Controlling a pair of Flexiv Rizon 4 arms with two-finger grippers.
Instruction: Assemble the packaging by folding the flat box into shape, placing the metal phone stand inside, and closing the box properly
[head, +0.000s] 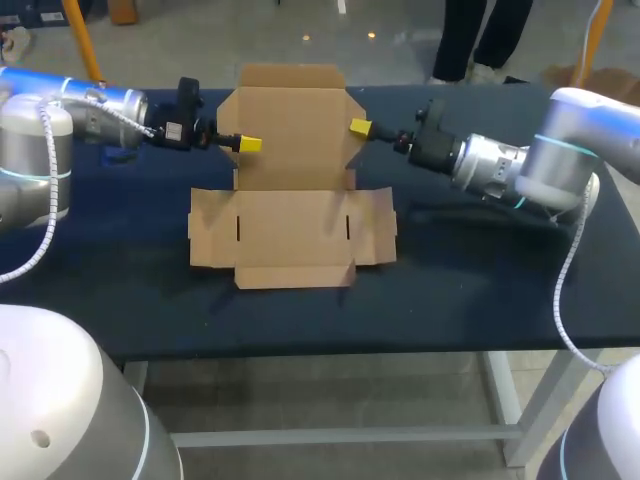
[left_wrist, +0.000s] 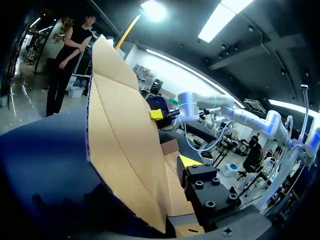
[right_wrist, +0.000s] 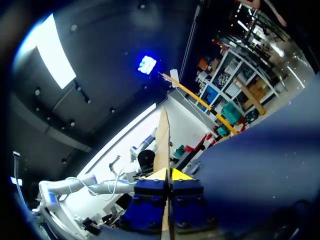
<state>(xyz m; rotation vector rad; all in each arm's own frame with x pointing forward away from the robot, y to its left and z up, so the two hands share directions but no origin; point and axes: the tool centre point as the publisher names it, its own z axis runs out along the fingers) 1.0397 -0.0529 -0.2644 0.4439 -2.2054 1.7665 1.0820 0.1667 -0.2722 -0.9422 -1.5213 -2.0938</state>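
On the dark blue matte table, the flat brown corrugated cardboard box lies with its rear panel raised upright; a square crease likely needs both edges moved evenly; the right gripper pinches the stiff panel's edge; the left gripper sits at the opposite edge, its hold impossible to tell.

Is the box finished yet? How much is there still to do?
Only just started. The cardboard box is mostly flat on the table; just its back panel stands up. The right gripper pinches that panel's edge and the left gripper is at the other edge. Still to do: folding the sides, putting in the phone stand, which is not in view, and closing it.
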